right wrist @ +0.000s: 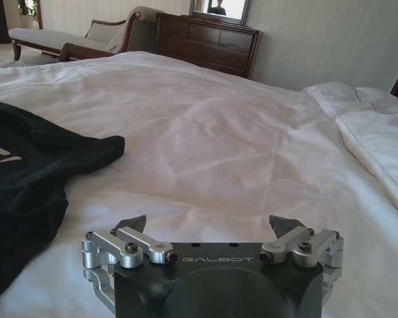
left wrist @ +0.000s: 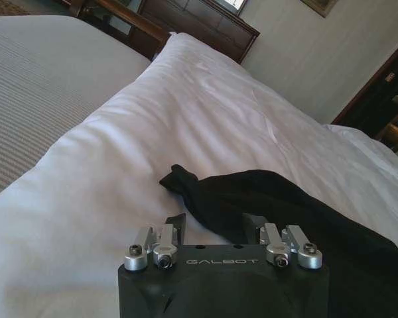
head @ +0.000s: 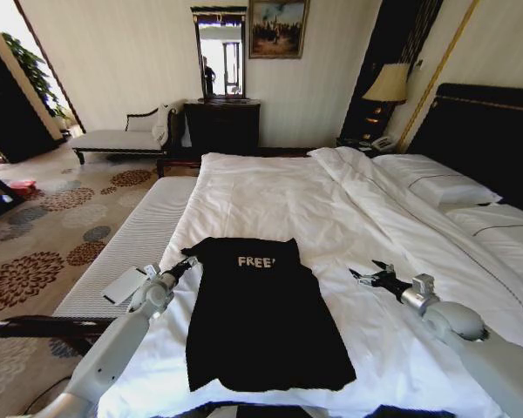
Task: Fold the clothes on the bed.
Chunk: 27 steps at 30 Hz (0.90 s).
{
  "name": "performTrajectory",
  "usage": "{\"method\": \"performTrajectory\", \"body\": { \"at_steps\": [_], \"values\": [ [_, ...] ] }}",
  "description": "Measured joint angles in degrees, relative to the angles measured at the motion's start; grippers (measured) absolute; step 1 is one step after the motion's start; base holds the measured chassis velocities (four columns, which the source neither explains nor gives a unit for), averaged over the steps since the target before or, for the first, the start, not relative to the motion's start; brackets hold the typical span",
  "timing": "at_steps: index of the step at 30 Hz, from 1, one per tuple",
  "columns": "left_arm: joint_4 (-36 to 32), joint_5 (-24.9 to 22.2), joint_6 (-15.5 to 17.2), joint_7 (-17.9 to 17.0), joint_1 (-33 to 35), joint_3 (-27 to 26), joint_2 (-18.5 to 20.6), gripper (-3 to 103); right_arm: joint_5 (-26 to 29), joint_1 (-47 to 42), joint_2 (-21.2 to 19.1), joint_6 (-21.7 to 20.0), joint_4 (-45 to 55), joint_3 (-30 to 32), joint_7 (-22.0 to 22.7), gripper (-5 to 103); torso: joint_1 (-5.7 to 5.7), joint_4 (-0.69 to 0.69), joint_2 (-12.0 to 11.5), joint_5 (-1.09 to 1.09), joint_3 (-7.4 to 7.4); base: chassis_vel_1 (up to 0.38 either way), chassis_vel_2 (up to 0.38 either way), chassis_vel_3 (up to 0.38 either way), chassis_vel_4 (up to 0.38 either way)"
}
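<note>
White duvet covers the bed (head: 270,187), and the black T-shirt (head: 257,318) lies flat near its foot edge, toward the left side, lettering up, so both sleeves are reachable. At the shirt's left sleeve, the left gripper (head: 186,264) hangs with its jaws spread, seemingly lined up to pinch that sleeve. To the shirt's right, apart from the fabric, the right gripper (head: 363,274) waits over bare duvet, jaws likewise spread and holding nothing.
</note>
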Motion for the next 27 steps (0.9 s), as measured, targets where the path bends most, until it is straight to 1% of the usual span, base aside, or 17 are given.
{"method": "performTrajectory", "body": {
  "at_steps": [1, 3, 6, 7, 9, 10, 12, 15, 19, 21, 23, 24, 27],
  "values": [
    [0.4, 0.1, -0.1, 0.2, -0.1, -0.1, 0.1, 45, 0.0, 0.1, 0.0, 0.0, 0.0, -0.1, 0.0, 100, 0.0, 0.0, 0.0, 0.0, 0.0, 0.0, 0.0, 0.0, 0.0],
    [0.7, 0.1, -0.3, 0.3, -0.2, -0.2, 0.2, 45, 0.0, 0.1, 0.0, 0.0, 0.1, -0.2, 0.0, 100, 0.0, 0.0, 0.0, 0.0, 0.0, 0.0, 0.0, 0.0, 0.0],
    [1.8, 0.4, -0.6, 0.5, -0.8, -0.4, 0.1, 29, -0.1, 0.1, 0.0, 0.0, 0.3, -0.2, 0.0, 100, 0.0, 0.0, 0.0, 0.0, 0.0, 0.0, 0.0, 0.0, 0.0],
    [1.8, 0.4, -0.6, 0.5, -0.8, -0.4, 0.1, 29, -0.1, 0.1, 0.0, 0.0, 0.3, -0.2, 0.0, 100, 0.0, 0.0, 0.0, 0.0, 0.0, 0.0, 0.0, 0.0, 0.0],
    [2.3, 0.6, -0.8, 0.5, -0.9, -0.4, 0.3, 18, -0.1, -0.1, -0.1, 0.0, 0.3, 0.0, 0.0, 100, 0.0, -0.02, 0.0, -0.01, 0.0, 0.0, 0.0, 0.0, 0.0],
    [2.3, 0.6, -0.8, 0.5, -0.9, -0.4, 0.3, 18, -0.1, -0.1, -0.1, 0.0, 0.3, 0.0, 0.0, 100, 0.0, -0.02, 0.0, -0.01, 0.0, 0.0, 0.0, 0.0, 0.0],
    [2.6, 1.6, -1.0, 0.7, -0.5, -0.4, 1.1, 8, -0.2, -0.2, -0.1, 0.0, 0.2, 0.1, 0.0, 100, 0.0, -0.01, 0.0, 0.0, 0.0, 0.0, 0.0, 0.0, 0.0],
    [2.7, 2.4, -1.4, 1.0, -0.1, -0.4, 1.9, 6, -0.4, -0.3, 0.2, 0.0, 0.0, 0.1, -0.1, 100, 0.0, 0.0, 0.0, 0.0, 0.0, 0.0, 0.0, 0.0, 0.0],
    [3.3, 2.5, -1.7, 1.2, -0.2, -0.6, 2.3, 27, -0.6, -0.1, 0.5, 0.0, -0.1, -0.3, -0.1, 100, 0.0, 0.0, 0.0, 0.0, 0.0, 0.0, 0.0, 0.0, 0.0],
    [3.5, 2.5, -1.7, 1.3, -0.4, -0.6, 2.2, 27, -0.6, 0.0, 0.4, 0.0, -0.1, -0.4, -0.2, 100, 0.0, 0.0, 0.0, 0.0, 0.0, 0.0, 0.0, 0.0, 0.0],
    [4.1, 2.5, -1.7, 1.4, -1.0, -0.4, 1.7, 38, -0.5, 0.2, 0.3, 0.0, -0.1, -0.6, -0.2, 100, 0.0, 0.0, 0.0, 0.01, 0.0, 0.0, 0.0, 0.0, 0.0],
    [4.1, 2.5, -1.7, 1.4, -1.0, -0.4, 1.7, 38, -0.5, 0.2, 0.3, 0.0, -0.1, -0.6, -0.2, 100, 0.0, 0.0, 0.0, 0.01, 0.0, 0.0, 0.0, 0.0, 0.0],
    [5.0, 2.4, -1.7, 1.6, -2.0, 0.0, 0.6, 54, -0.3, 0.1, -0.1, 0.0, 0.1, -0.5, -0.2, 100, 0.0, -0.01, 0.0, 0.0, 0.0, 0.0, 0.0, 0.0, 0.0]
  ]
}}
